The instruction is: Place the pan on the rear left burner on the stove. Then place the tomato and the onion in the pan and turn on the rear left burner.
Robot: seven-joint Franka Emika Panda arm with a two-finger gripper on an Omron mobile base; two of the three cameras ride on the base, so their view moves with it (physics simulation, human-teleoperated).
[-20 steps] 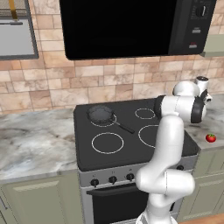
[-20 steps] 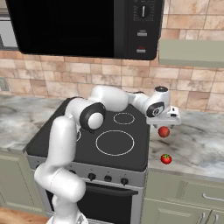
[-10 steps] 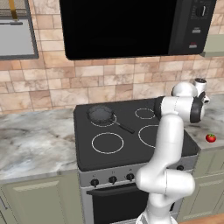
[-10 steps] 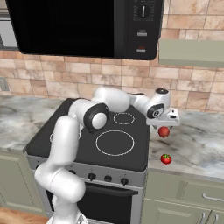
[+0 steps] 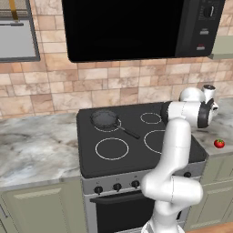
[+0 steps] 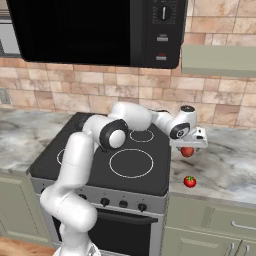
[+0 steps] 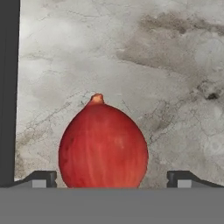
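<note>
The pan [image 5: 105, 119] sits on the rear left burner [image 5: 107, 124] of the stove [image 5: 136, 161], its thin black handle pointing toward four o'clock across the black glass in the left base view. The arm reaches off the cooktop's right edge, out over the grey marbled worktop [image 6: 225, 165].

In the right base view the gripper [image 6: 188, 146] hangs just above the onion [image 6: 187, 151], which rests on the worktop just beside the stove's right edge, at about three o'clock from the front right ring. The tomato [image 6: 189, 181], with its green cap, lies on the same worktop at six o'clock from the onion, nearer the front edge and apart from it. In the left base view the tomato [image 5: 219, 143] shows between five and six o'clock from the arm's wrist.

Seen from the hand, the onion [image 7: 103, 145] lies between the two dark fingertips [image 7: 41, 179], one at each lower corner, its pointed tip toward twelve o'clock. The jaws stand fully spread, wider than the onion, with a gap on either side; they hold nothing. A dark strip of the stove runs along the nine o'clock edge of that view.
</note>
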